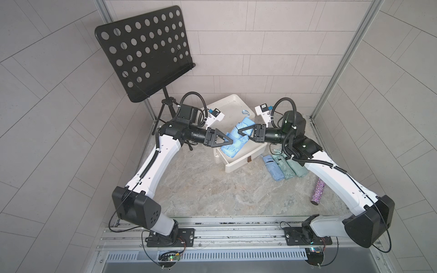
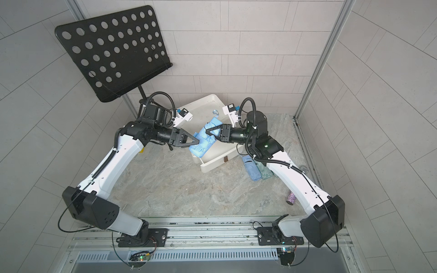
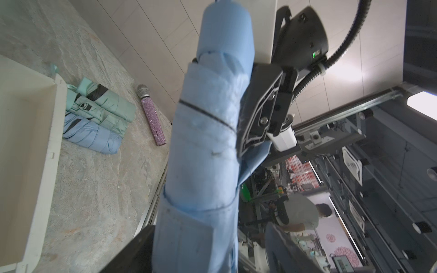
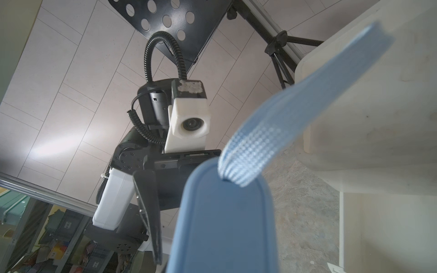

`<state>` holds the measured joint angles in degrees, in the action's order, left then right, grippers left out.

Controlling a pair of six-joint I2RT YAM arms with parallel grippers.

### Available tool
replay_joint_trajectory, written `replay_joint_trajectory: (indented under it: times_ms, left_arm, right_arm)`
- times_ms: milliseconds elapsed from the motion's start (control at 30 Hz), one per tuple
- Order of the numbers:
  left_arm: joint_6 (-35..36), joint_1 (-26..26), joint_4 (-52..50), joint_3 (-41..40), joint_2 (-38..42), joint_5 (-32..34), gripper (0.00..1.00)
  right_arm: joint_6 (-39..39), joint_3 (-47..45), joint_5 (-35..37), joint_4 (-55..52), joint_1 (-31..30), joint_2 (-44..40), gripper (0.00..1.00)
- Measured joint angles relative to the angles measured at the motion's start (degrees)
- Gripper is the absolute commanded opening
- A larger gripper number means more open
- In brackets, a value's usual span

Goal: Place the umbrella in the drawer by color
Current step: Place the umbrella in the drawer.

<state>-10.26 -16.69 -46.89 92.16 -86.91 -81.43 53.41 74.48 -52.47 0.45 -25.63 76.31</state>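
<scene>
A folded blue umbrella (image 1: 236, 139) (image 2: 204, 139) hangs tilted in the air over the open white drawer (image 1: 236, 165) (image 2: 212, 165). My right gripper (image 1: 241, 133) (image 2: 208, 133) is shut on its upper part, near the handle and wrist strap (image 4: 295, 106). My left gripper (image 1: 230, 142) (image 2: 198, 141) stands open around the lower part. In the left wrist view the blue umbrella (image 3: 208, 141) lies between that gripper's fingers (image 3: 132, 250), with a gap on one side. The umbrella handle (image 4: 224, 224) fills the right wrist view and hides that gripper's own fingers.
On the table right of the drawer lie another blue umbrella (image 1: 273, 169) (image 3: 94, 137) and two green ones (image 1: 290, 169) (image 3: 101, 104), partly under my right arm. A glittery purple microphone (image 1: 318, 191) (image 3: 152, 115) lies further right. A black music stand (image 1: 144, 52) rises at the back left.
</scene>
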Motion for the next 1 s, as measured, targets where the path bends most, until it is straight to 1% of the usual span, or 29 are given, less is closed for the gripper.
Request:
replay_joint_trajectory:
  times_ms: [100, 233, 367, 533, 733, 833, 1000]
  left_arm:
    - [0.3, 1.3, -0.5, 1.3, 0.0, 2.5, 0.88]
    - [0.9, 5.4, -1.2, 3.6, -0.2, 5.3, 0.88]
    - [2.4, 8.9, -2.4, 5.0, -0.2, 9.5, 0.88]
    - [5.5, 9.2, -3.1, 4.7, 2.5, 18.0, 0.88]
    - [6.7, 9.2, 1.1, -1.3, 11.6, 26.4, 0.88]
    - [6.9, 9.2, 2.8, -3.3, 13.9, 28.0, 0.88]
    - [6.8, 9.1, 4.5, -5.6, 13.6, 28.6, 0.88]
  right_arm:
    - [0.5, -1.1, 0.9, -1.0, 1.4, -0.6, 0.27]
    - [1.0, -2.3, 2.2, -1.7, 4.3, -2.5, 0.26]
    - [1.5, -3.4, 4.5, -2.6, 7.0, -4.1, 0.26]
    - [1.8, -5.5, 9.3, -5.0, 8.2, -4.3, 0.26]
    - [2.2, -8.4, 15.1, -7.9, 8.3, -3.3, 0.25]
    - [2.6, -8.9, 16.5, -8.2, 8.3, -1.1, 0.25]
    - [4.9, -9.9, 17.1, -6.4, 8.3, 3.8, 0.25]
